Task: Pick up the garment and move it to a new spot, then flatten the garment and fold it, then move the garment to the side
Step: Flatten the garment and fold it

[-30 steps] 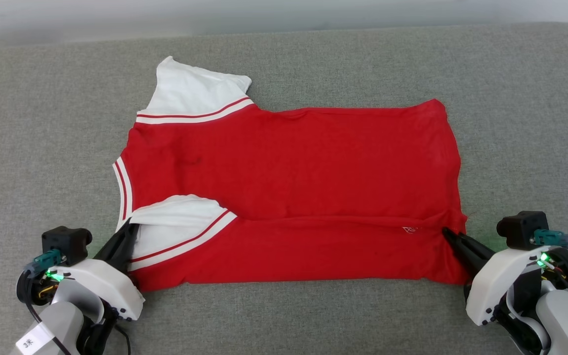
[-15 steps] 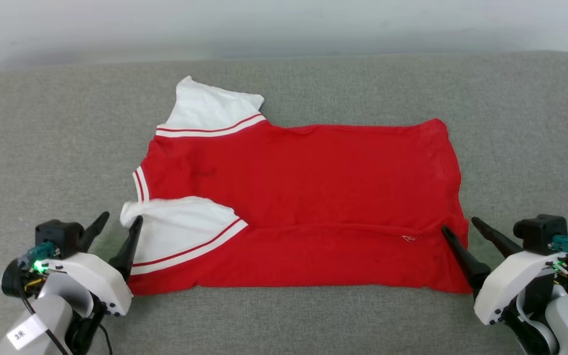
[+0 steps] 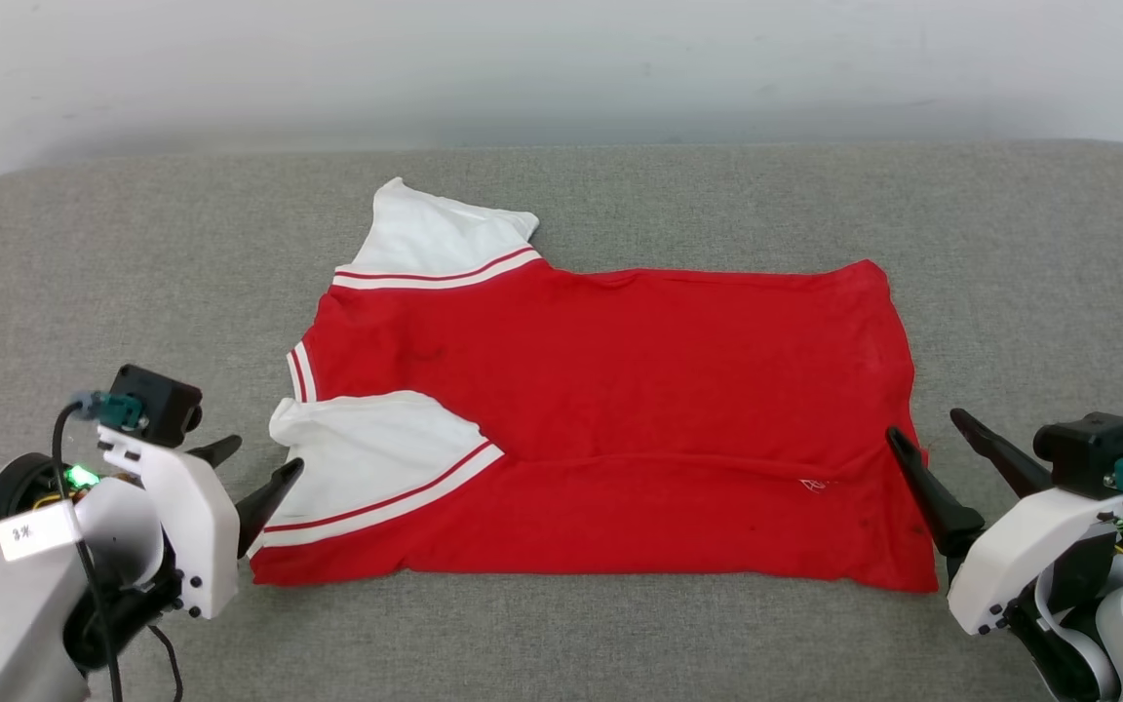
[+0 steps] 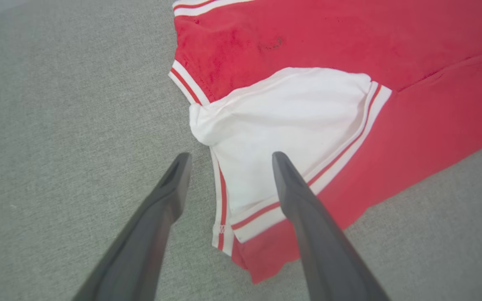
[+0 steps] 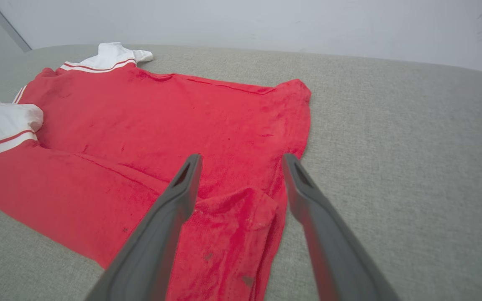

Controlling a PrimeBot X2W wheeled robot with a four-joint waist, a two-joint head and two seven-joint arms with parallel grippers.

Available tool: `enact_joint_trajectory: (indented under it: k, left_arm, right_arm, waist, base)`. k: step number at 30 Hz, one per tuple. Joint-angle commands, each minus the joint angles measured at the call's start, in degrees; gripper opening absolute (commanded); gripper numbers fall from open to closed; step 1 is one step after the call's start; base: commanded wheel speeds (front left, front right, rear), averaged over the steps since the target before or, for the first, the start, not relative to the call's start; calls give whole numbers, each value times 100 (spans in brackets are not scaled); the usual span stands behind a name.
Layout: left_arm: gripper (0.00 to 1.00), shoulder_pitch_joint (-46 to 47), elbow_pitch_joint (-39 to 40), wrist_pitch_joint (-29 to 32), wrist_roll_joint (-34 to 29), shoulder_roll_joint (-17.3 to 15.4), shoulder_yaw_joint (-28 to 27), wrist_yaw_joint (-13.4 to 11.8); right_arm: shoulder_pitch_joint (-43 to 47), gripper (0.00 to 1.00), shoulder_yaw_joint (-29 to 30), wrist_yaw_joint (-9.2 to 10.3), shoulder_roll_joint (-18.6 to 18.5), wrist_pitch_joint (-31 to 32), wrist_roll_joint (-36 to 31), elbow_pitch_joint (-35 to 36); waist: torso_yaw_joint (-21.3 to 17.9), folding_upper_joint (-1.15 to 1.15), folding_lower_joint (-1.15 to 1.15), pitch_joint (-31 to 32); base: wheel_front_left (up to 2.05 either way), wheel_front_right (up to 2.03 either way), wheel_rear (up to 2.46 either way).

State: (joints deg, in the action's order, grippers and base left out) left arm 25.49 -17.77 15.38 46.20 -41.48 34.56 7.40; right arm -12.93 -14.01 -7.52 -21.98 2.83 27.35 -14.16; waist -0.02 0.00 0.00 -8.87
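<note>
The shirt (image 3: 620, 390) lay flat on the grey cushion (image 3: 84, 292). Its collar end was toward the robot's left and its bottom hem toward the right. The long edge nearest to the robot was folded over onto the body, so the near sleeve (image 3: 367, 468), white with a red stripe, rested on top of the red cloth. The far sleeve (image 3: 435, 234) stuck out toward the wall (image 3: 561, 68).

The left gripper (image 3: 266, 452) was low at the left, just beside the near sleeve. Its pale forearm rose from the bottom corner, and its two dark fingers pointed to the right, toward the sleeve. The fingers were spread wide and carried nothing. In the left wrist view one finger (image 4: 308, 217) was over the striped edge of the sleeve and the other over bare cushion.

The right gripper (image 3: 922, 422) was low at the right, next to the hem corner. Its fingers pointed up and a little to the left. They were also spread wide and empty. One was over the red cloth, the other over the cushion beside it. Whether any fingertip touched the cloth, I could not tell.
</note>
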Motion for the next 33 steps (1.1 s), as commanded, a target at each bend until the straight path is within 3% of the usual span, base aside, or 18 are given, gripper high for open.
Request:
enact_joint_trajectory:
  k: [1, 7, 11, 27, 28, 29, 30, 33]
  left_arm:
    - [100, 110, 53, 74, 44, -47, 5, 0]
    - [100, 224, 350, 1316, 403, -457, 478, 1]
    - [100, 266, 298, 1772, 572, -562, 662, 1]
    - [100, -43, -583, 1947, 872, -78, 1539, 3]
    - [94, -38, -596, 1932, 899, -45, 1614, 8]
    - [26, -11, -602, 1867, 926, -19, 1664, 8]
    - [0, 40, -606, 1809, 951, 1, 1701, 9]
    - [0, 226, -622, 1645, 967, -82, 1748, 2]
  right_arm:
    - [39, 100, 11, 7, 30, 6, -37, 39]
    - [80, 100, 39, 7, 84, 97, -103, 145]
    - [50, 100, 43, 7, 103, 123, -111, 195]
    - [-132, 100, 22, 6, 111, 163, -130, 206]
    - [-140, 100, 30, 7, 101, 172, -129, 206]
    - [-158, 100, 40, 6, 90, 165, -125, 209]
    - [-182, 100, 44, 6, 73, 176, -131, 225]
    - [-252, 100, 43, 7, -3, 230, -173, 262]
  waist:
    - [-5, 0, 0, -3]
    - [-75, 0, 0, -32]
    - [-146, 0, 0, -93]
    - [-359, 0, 0, -328]
    - [-352, 0, 0, -318]
    - [-341, 0, 0, -301]
    - [-333, 0, 0, -286]
    - [-299, 0, 0, -218]
  base:
    - [0, 0, 0]
    - [0, 0, 0]
    - [0, 0, 0]
    - [0, 0, 0]
    - [0, 0, 0]
    - [0, 0, 0]
    - [0, 0, 0]
    - [0, 0, 0]
